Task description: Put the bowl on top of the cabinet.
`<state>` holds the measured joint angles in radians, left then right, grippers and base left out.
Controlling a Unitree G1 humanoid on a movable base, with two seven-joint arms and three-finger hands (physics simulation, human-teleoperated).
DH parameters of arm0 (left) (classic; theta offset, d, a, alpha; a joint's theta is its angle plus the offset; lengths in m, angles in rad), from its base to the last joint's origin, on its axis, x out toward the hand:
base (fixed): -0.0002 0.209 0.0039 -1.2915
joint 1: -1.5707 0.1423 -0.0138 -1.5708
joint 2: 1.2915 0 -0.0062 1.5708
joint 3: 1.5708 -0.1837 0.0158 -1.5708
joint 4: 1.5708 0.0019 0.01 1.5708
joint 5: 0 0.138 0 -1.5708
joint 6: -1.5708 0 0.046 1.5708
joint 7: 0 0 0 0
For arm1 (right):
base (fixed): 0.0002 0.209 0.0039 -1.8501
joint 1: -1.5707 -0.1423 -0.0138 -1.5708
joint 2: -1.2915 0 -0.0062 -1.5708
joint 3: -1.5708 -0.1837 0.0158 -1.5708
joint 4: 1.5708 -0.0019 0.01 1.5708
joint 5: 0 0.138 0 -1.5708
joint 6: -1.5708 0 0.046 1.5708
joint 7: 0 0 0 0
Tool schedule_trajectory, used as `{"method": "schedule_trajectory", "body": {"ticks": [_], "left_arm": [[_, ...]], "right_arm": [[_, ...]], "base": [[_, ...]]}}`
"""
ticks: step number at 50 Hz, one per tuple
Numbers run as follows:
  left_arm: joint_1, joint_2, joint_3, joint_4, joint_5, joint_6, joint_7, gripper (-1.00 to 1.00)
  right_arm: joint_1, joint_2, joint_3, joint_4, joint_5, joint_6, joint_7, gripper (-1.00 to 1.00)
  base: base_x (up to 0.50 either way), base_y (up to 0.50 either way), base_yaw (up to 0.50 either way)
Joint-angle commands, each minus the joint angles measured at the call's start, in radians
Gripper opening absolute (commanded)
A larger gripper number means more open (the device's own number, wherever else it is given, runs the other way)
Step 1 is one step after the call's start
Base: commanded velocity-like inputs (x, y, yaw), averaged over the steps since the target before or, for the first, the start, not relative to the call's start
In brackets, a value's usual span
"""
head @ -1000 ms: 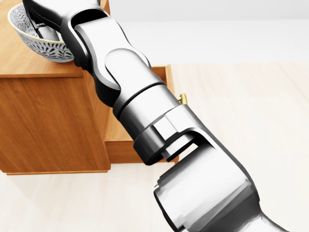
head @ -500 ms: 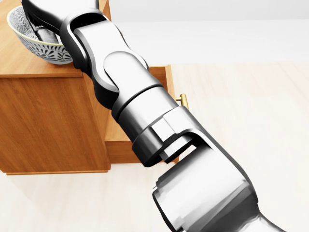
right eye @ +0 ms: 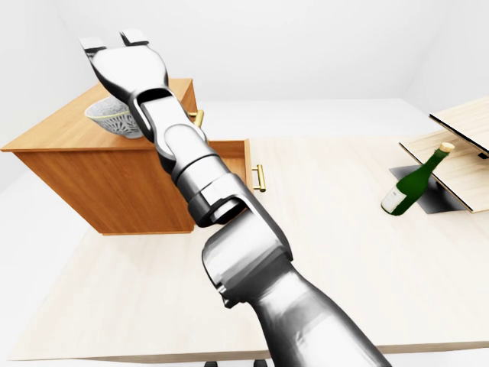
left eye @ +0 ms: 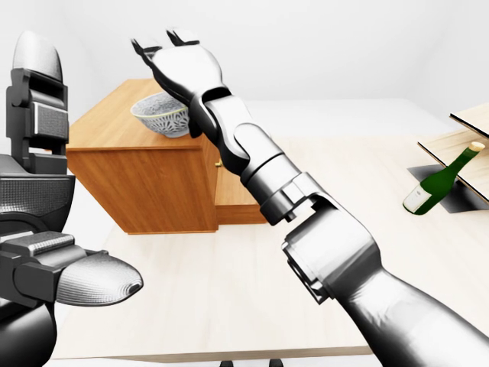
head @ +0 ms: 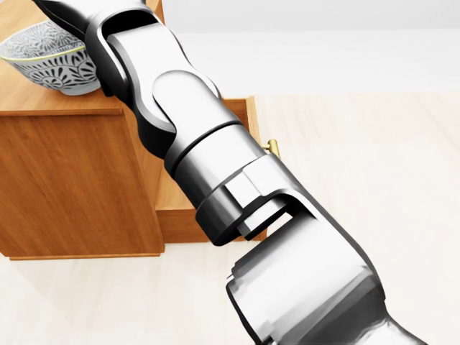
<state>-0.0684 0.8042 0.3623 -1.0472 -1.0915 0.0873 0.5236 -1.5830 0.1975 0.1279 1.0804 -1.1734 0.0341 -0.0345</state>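
Observation:
The white bowl (left eye: pixel 162 116) with a dark leaf pattern stands upright on top of the wooden cabinet (left eye: pixel 145 191), near its right end. In the head view the bowl (head: pixel 50 65) shows at the top left, apart from any finger. My right hand (left eye: pixel 162 44) hangs above the bowl, open, with nothing in its spread fingers. Its silver forearm (head: pixel 208 165) crosses the head view diagonally and hides part of the cabinet top. My left hand (left eye: pixel 84 279) sits low at the left edge of the left-eye view, open and holding nothing.
A cabinet drawer (right eye: pixel 233 164) stands pulled out, its brass handle (right eye: pixel 260 177) pointing right. Far right on the pale floor, a green bottle (right eye: pixel 412 183) leans on a dark mat beside wooden boards (right eye: pixel 466 153).
My right hand has let go of the bowl and lifted off it. The bowl, tilted with fingers on its rim before, now rests level on the cabinet top.

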Motion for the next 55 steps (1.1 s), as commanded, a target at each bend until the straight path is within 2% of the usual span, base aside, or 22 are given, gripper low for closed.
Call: {"method": "schedule_trajectory", "body": {"ticks": [1, 6, 14, 26, 31, 42, 55], "left_arm": [[0.003, 0.007, -0.003, 0.0, 0.0, 0.0, 0.0, 1.0], [0.006, 0.016, -0.006, 0.0, -0.003, 0.0, 0.0, 1.0], [0.004, 0.001, -0.014, 0.0, 0.014, 0.0, 0.0, 1.0], [0.006, -0.009, -0.034, 0.0, 0.037, 0.0, 0.0, 1.0], [0.01, -0.004, -0.036, 0.0, 0.038, 0.0, 0.0, 1.0], [0.014, -0.007, -0.039, 0.0, 0.048, 0.0, 0.0, 1.0], [0.013, -0.032, -0.082, 0.0, 0.1, 0.0, 0.0, 1.0]], "right_arm": [[-0.019, -0.009, -0.003, -0.017, 0.011, 0.002, 0.022, 1.0], [-0.034, -0.018, -0.008, -0.036, 0.018, 0.003, 0.039, 1.0], [-0.058, -0.037, -0.016, -0.08, 0.034, 0.009, 0.078, 1.0], [-0.148, -0.076, -0.045, -0.187, 0.094, 0.053, 0.18, 1.0], [-0.181, -0.099, -0.051, -0.201, 0.123, 0.053, 0.206, 1.0], [-0.155, -0.134, -0.062, -0.324, 0.184, 0.053, 0.249, 1.0], [-0.109, -0.204, -0.086, -0.494, 0.26, 0.053, 0.319, 1.0]], "base": [[0.0, 0.0, 0.0], [0.0, 0.0, 0.0], [0.0, 0.0, 0.0], [0.0, 0.0, 0.0], [0.0, 0.0, 0.0], [0.0, 0.0, 0.0], [0.0, 0.0, 0.0]]}}
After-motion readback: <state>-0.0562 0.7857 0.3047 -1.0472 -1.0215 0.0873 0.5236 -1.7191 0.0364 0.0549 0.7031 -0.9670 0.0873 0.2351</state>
